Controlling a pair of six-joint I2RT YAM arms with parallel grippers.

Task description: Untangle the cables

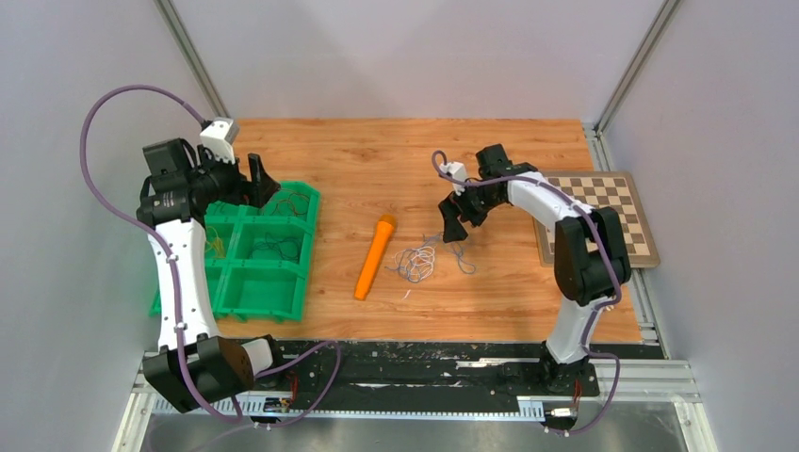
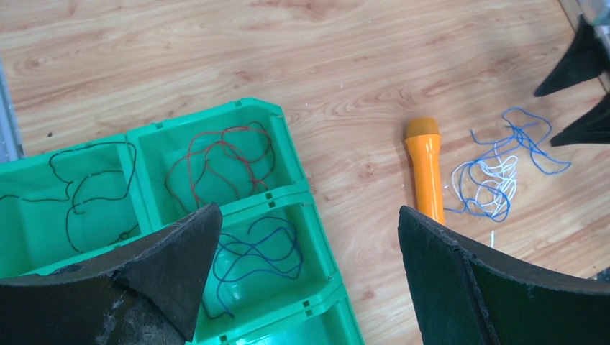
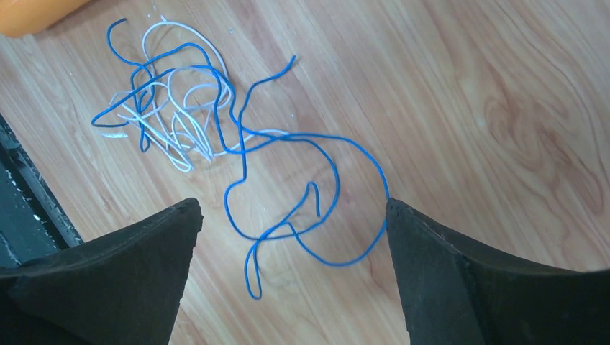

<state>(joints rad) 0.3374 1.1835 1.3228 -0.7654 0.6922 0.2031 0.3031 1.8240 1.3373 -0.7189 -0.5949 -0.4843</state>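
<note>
Room: grey walls on three sides, wooden desk (image 1: 396, 155) in the middle, both arms bolted at its near edge
Tray (image 1: 267, 266): green, split into compartments, on left part of desk
Microphone (image 1: 374, 257): orange, lying on bare wood between tray and cables, apart from tray, near the heap
Cables (image 1: 415, 264): loose heap on desk to the right of microphone, below right pincer
Heap make-up: blue cable (image 3: 242, 151) and white cable (image 3: 193, 30) looped through each other; white bunched at the microphone end, blue sprawling out in wide loops toward right pincer
Sorted in tray: black cable (image 2: 86, 187), red cable (image 2: 223, 158) and second blue cable (image 2: 259, 248), each curled in its own compartment
Left pincer (image 1: 259, 179): over far end of tray, spread wide, nothing between its fingers
Right pincer (image 1: 460, 226): hanging just over blue loops, spread wide, holding nothing
Contact: one blue loop running up to edge of a right finger (image 3: 446, 287) in wrist view; touching or only passing behind, cannot tell
Chessboard (image 1: 612, 193): flat at right edge of desk, partly hidden by right arm, well apart from heap
</note>
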